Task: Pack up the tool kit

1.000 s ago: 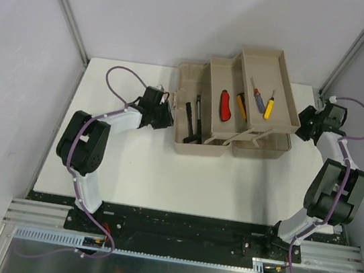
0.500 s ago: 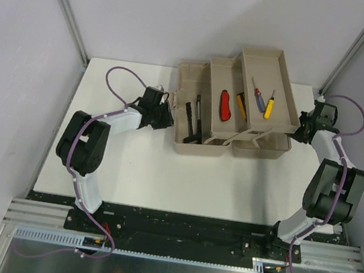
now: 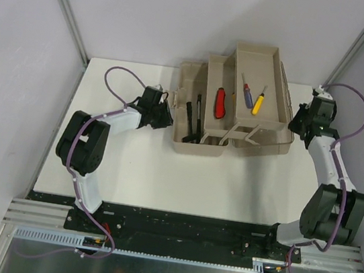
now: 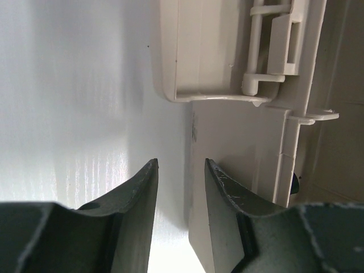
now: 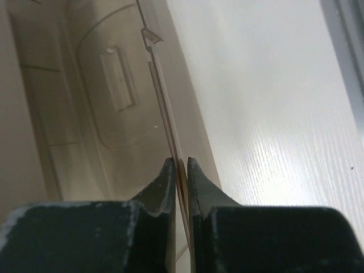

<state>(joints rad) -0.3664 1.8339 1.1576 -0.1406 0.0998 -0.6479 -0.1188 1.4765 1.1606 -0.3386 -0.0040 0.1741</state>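
The beige toolbox (image 3: 197, 145) stands at the back of the table with its fold-out trays (image 3: 279, 82) raised and spread. The trays hold a red-handled tool (image 3: 219, 104), a yellow-handled tool (image 3: 257, 105), a blue-handled screwdriver (image 3: 247, 95) and black tools (image 3: 192, 121). My right gripper (image 3: 297, 123) is at the box's right side. In the right wrist view it (image 5: 179, 161) is shut on the thin edge of the beige lid (image 5: 108, 96). My left gripper (image 3: 168, 116) is open at the box's left end wall (image 4: 239, 148), its fingertips (image 4: 181, 165) outside the wall.
The white tabletop (image 3: 137, 164) runs in front of and left of the box. A metal frame post (image 3: 346, 54) and the table's right edge stand close behind my right arm. The box's hinge and latch parts (image 4: 273, 45) show beyond my left fingers.
My right gripper has moved up and left with the lid edge in it. The raised trays have swung left over the box. My left arm has not moved.
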